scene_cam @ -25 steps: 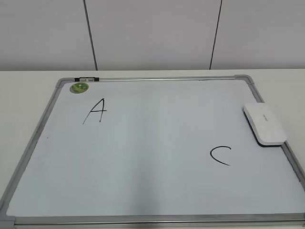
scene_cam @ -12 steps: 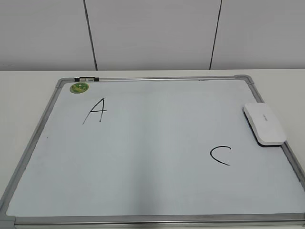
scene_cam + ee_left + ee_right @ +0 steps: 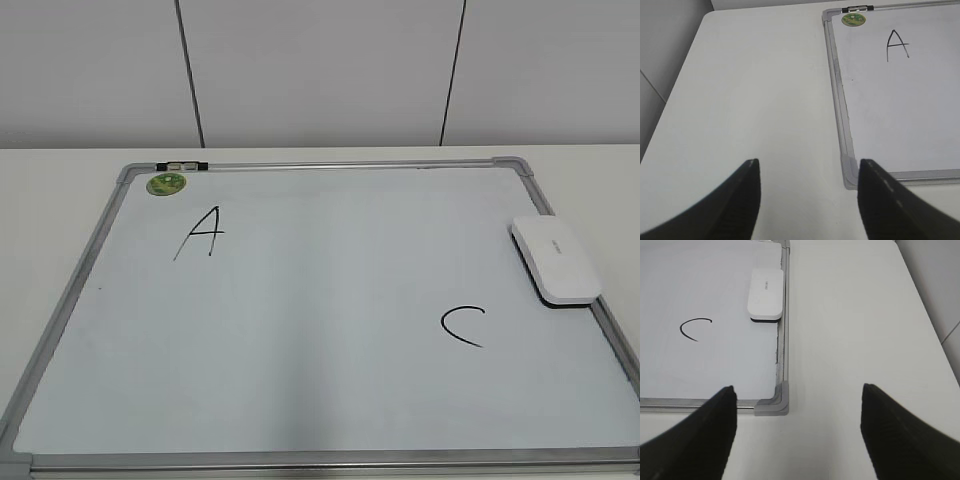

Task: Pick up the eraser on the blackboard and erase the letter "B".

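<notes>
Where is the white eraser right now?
In the exterior view the eraser lies at the right edge of the blackboard, partly over its silver frame, just above and right of the letter C. No fingers touch it.

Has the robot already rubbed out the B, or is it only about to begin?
It looks done: the blackboard shows only the "A" and "C", with bare white between them and no B. The eraser lies at the board's right edge. Nothing is in hand: the left gripper and right gripper are open and empty, off the board. Nothing seems left.
</notes>
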